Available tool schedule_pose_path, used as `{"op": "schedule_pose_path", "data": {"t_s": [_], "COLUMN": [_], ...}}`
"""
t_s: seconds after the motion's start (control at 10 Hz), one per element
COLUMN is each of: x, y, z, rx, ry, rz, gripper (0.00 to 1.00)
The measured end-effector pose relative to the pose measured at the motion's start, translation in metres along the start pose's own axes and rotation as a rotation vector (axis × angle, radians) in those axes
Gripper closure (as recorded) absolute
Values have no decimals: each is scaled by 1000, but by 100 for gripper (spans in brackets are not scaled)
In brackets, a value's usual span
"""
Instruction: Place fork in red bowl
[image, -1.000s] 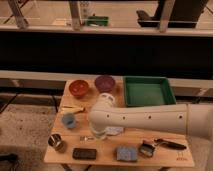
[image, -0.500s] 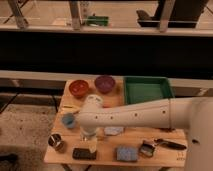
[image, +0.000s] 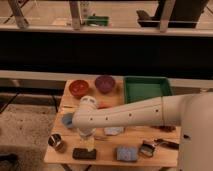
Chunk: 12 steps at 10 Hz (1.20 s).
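Wood-toned and crowded, the surface (image: 116, 98) carries the red bowl (image: 79, 88) at its far left corner. A purple bowl (image: 105, 83) sits just beside it on the right, and a green tray (image: 146, 89) lies beyond that. We see the white arm (image: 135, 114) reaching in from the right across the middle of the surface and bending downward at its left end. The tool (image: 87, 142) hangs below that bend, over the near left part of the surface. It is just above a flat black object (image: 84, 153) and to the right of a metal cup (image: 56, 142), well apart from the red bowl. We cannot tell whether the tool is released or clenched, nor whether it holds anything. We cannot pick out the fork with any certainty, since the arm covers much of the middle of the surface. A pale yellow utensil (image: 70, 106) lies near the left edge with a blue thing (image: 67, 120) close by. A blue block (image: 126, 153) sits along the near edge, and a black-handled utensil (image: 167, 143) lies at the right.
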Motion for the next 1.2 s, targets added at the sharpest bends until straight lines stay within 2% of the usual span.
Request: {"op": "schedule_pose_path", "data": {"t_s": [0.1, 0.2, 0.4, 0.8, 0.9, 1.0, 1.2], "x": [6, 17, 22, 32, 32, 33, 29], "y": [-2, -3, -8, -8, -9, -9, -12], "z": [-6, -13, -18, -8, -5, -2, 7], "rx": [18, 33, 44, 16, 8, 0, -22], "ry": [13, 24, 26, -10, -18, -26, -38], "rz": [35, 75, 101, 143, 146, 150, 144], "gripper": [27, 38, 56, 97, 100, 98, 79]}}
